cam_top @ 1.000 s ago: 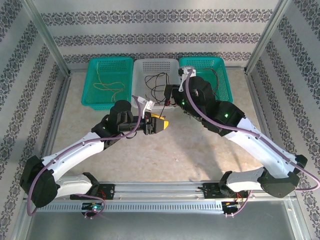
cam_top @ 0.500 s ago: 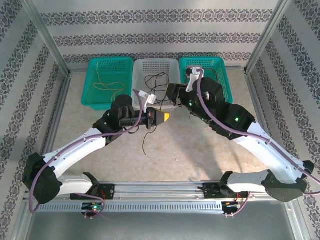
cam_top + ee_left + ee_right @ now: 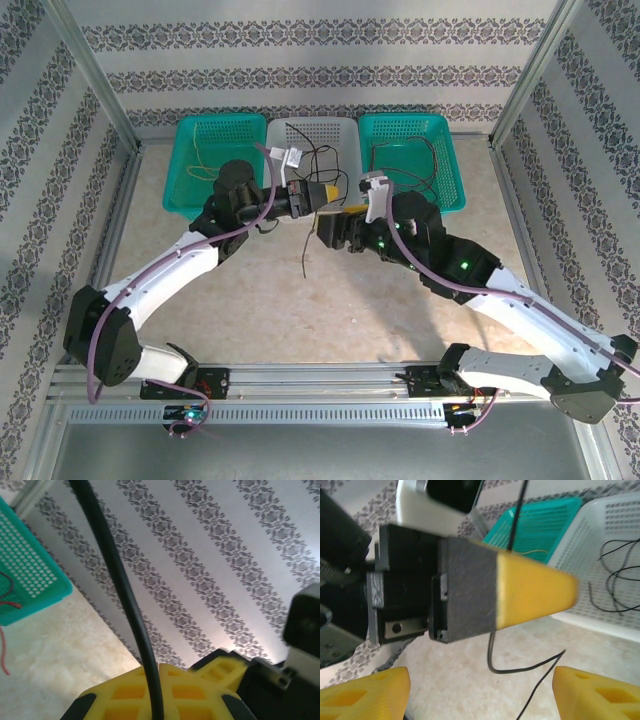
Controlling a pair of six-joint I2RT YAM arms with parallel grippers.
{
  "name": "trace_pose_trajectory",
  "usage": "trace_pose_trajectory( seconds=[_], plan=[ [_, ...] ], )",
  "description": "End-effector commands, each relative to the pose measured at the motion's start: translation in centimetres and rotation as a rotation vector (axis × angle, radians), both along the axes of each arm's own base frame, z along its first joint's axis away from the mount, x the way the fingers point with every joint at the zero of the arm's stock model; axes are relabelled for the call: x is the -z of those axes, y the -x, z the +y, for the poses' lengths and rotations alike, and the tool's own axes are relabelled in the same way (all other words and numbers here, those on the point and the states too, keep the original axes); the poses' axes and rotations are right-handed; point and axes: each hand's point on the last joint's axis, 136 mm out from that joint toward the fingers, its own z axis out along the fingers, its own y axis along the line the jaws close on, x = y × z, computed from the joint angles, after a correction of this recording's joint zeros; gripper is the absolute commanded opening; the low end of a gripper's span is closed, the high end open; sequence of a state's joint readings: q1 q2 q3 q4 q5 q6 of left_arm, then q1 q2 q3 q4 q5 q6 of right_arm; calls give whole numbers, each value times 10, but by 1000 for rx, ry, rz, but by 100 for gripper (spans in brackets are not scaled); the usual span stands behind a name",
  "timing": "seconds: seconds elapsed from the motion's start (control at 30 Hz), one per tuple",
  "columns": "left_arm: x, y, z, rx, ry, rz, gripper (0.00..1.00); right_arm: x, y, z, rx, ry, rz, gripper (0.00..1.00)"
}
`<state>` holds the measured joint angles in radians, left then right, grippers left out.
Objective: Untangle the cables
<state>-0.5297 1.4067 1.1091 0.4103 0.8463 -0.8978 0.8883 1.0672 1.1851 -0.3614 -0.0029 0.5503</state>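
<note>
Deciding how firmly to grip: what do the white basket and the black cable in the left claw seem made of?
White basket: likely moulded plastic, matte, with perforated walls. Black cable, pinched in the left claw: probably rubber or plastic sheath, smooth, faint sheen, hanging limp.

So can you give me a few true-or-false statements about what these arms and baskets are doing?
1. The left gripper pinches a black cable. True.
2. The right gripper is clamped on that cable too. False: its fingers stand wide apart, holding nothing.
3. The white basket stands between the left teal basket and the right teal basket. True.
4. The yellow cable lies in the white basket. False: it lies in the left teal basket.
</note>
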Motion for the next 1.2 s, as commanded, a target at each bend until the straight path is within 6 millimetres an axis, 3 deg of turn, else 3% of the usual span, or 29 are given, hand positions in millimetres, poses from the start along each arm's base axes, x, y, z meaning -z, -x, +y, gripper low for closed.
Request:
trace_pose_trajectory(
  seconds=[0.0,0.13,0.27,0.3,0.43,0.6,0.67,0.73,0.87,0.9,1.0,1.03,1.07,1.17],
  plan=[
    [-55,20,0,105,122,-83,0,-16,10,23,-134,-58,-75,77],
    [-82,34,4,150,177,-120,0,-23,6,35,-164,-80,-120,79],
    [-96,43,9,166,195,-156,0,-31,0,38,-160,-113,-143,74],
    [-98,45,10,169,198,-165,0,-32,-2,39,-159,-123,-143,69],
    [-112,45,22,131,225,-227,0,-28,-5,42,-162,-141,-111,34],
    [-130,54,39,31,228,-428,0,-15,-4,49,-178,-180,-35,12],
    [-128,52,48,-65,178,-517,0,-13,-4,51,-178,-197,-20,0],
    [-120,43,57,-184,103,-572,0,-11,-5,52,-168,-209,-1,0],
    [-109,35,57,-213,22,-618,0,-9,-3,54,-170,-219,22,0],
    [-107,31,56,-214,8,-613,0,-8,-4,54,-165,-213,25,9],
    [-98,11,52,-245,-54,-570,0,7,-11,44,-95,-142,45,48],
    [-94,0,53,-283,-91,-550,0,13,-13,37,-60,-110,52,65],
    [-88,-14,56,-335,-143,-520,0,22,-16,28,-13,-71,60,71],
    [-66,-55,68,-481,-315,-437,0,44,-15,0,77,13,72,71]
  ],
)
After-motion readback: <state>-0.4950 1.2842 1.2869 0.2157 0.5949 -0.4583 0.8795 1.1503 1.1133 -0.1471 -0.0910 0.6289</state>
